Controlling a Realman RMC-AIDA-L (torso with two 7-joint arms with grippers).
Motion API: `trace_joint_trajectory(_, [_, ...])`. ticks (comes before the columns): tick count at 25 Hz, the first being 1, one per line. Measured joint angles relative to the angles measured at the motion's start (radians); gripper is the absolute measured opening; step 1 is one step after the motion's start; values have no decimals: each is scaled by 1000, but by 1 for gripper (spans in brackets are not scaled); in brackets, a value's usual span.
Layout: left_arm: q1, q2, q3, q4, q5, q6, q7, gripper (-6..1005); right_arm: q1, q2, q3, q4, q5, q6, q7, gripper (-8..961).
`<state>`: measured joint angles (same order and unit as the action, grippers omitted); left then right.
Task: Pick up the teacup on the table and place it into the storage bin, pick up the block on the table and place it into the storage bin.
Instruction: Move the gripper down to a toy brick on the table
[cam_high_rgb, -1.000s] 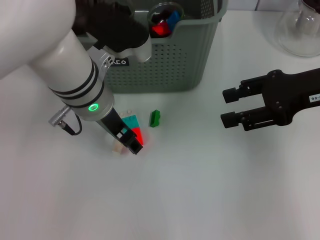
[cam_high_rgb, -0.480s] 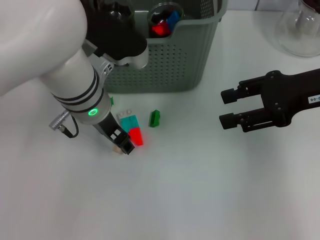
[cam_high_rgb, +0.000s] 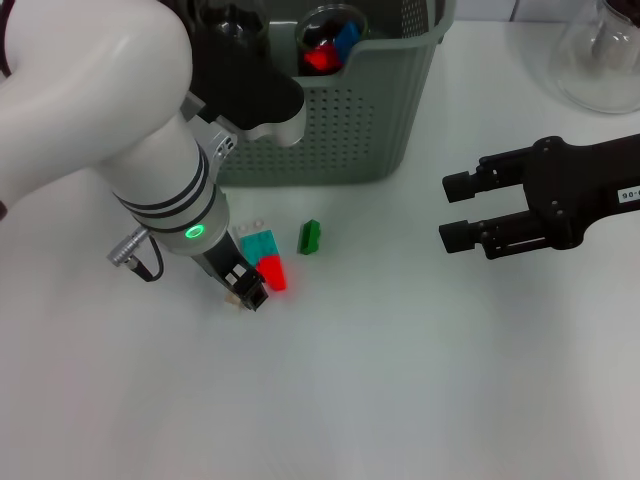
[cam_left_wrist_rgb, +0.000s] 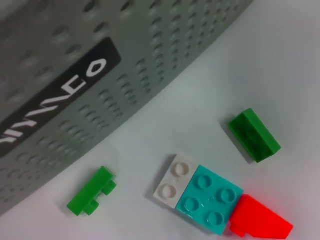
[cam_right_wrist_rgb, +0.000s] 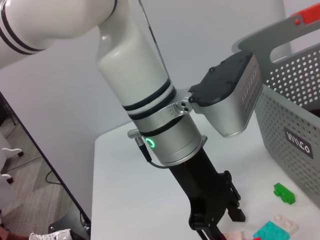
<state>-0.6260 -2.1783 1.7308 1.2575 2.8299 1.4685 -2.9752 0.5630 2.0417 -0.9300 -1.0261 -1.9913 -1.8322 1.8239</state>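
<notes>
We can tell how the left gripper (cam_high_rgb: 246, 291) stands: it points down at the counter (cam_high_rgb: 400, 380) beside the block cluster, and its tip shows from above. The white piece (cam_left_wrist_rgb: 172, 181) of that cluster shows from above and from both wrists, joined to a teal block (cam_left_wrist_rgb: 210, 200) and a red wedge (cam_left_wrist_rgb: 260, 225). A dark green block (cam_high_rgb: 309, 236) lies just beside them, and a small green piece (cam_left_wrist_rgb: 91, 191) sits near the storage bin (cam_high_rgb: 330, 130). The bin, grey-green and perforated, stands at the far edge, cut off above; a teacup (cam_high_rgb: 330, 40) holding red and blue pieces rests inside. The near half of the counter lies open. The right gripper (cam_high_rgb: 455, 212) hangs spread apart and empty toward the right edge.
</notes>
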Motion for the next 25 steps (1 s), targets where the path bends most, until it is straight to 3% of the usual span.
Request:
trace_joint_trajectory(8, [0, 0, 8, -7, 0, -1, -1, 502, 1, 0, 1, -2, 1, -2, -1, 711])
trace_joint_trajectory(22, [-1, 0, 19, -12, 0, 3, -2, 483, 2, 3, 11, -9, 2, -2, -2, 710])
trace_joint_trajectory(25, [-1, 0, 24, -13, 3, 6, -2, 393, 2, 3, 11, -10, 2, -2, -2, 710])
